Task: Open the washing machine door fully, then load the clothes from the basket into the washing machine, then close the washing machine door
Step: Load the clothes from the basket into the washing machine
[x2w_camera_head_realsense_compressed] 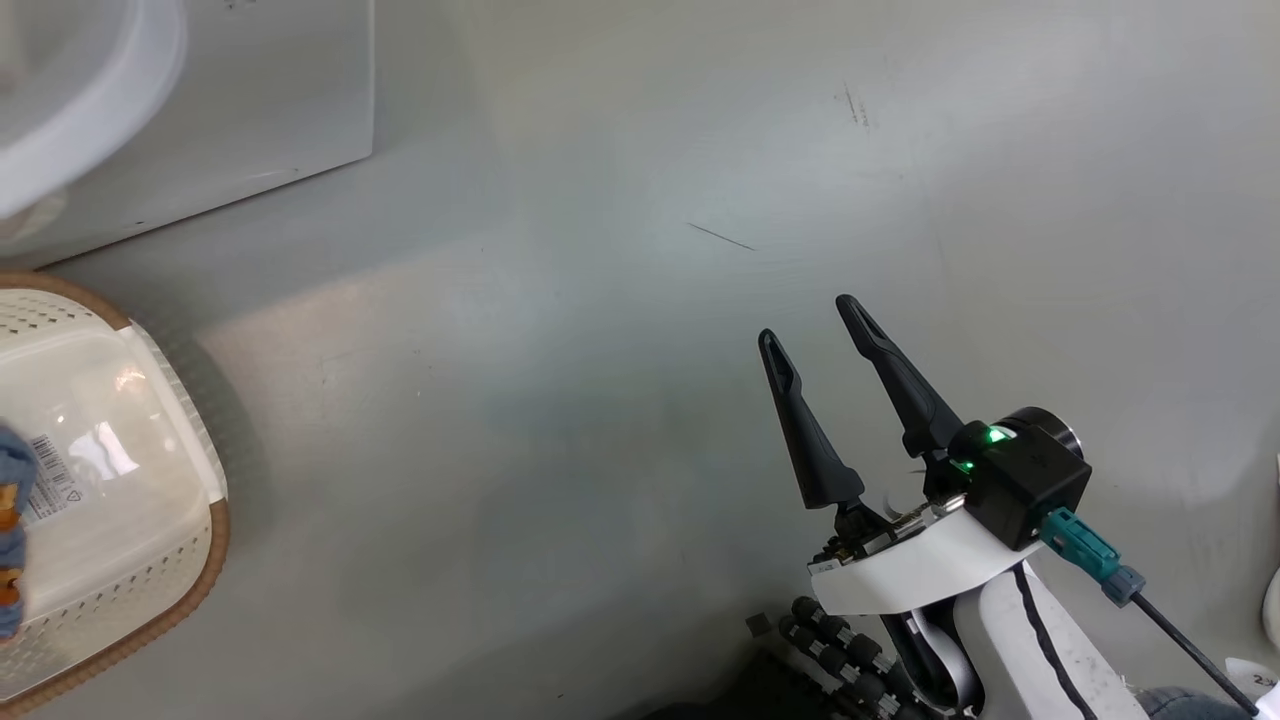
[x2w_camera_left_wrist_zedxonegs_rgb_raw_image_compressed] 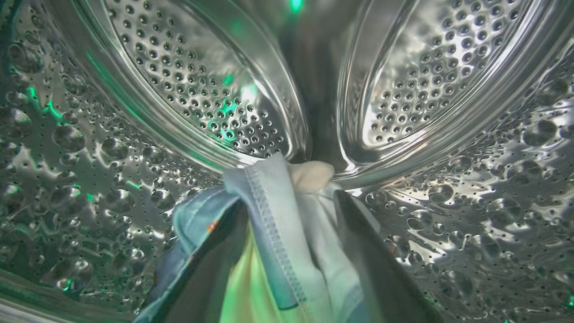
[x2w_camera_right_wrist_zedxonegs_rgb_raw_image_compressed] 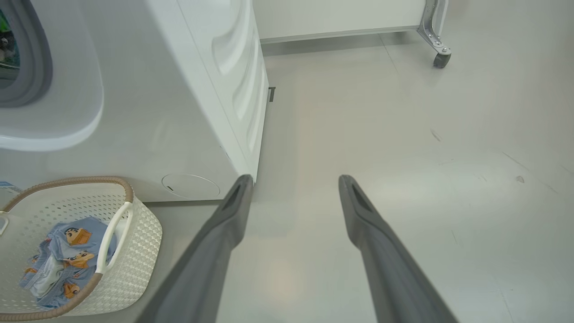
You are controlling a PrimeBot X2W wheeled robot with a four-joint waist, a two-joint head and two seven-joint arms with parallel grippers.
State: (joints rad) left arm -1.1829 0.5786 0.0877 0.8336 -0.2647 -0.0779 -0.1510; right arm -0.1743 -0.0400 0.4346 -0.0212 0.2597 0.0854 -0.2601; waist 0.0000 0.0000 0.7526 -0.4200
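Some blue clothes (x2w_camera_right_wrist_zedxonegs_rgb_raw_image_compressed: 67, 253) with orange cartoon figures lie in the basket (x2w_camera_right_wrist_zedxonegs_rgb_raw_image_compressed: 143, 242).

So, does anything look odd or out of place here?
Nothing looks spilled or damaged. One small oddity: inside the drum, light blue cloth hangs draped over the left pincer, between its spread fingers. Some clothes lie in the basket.
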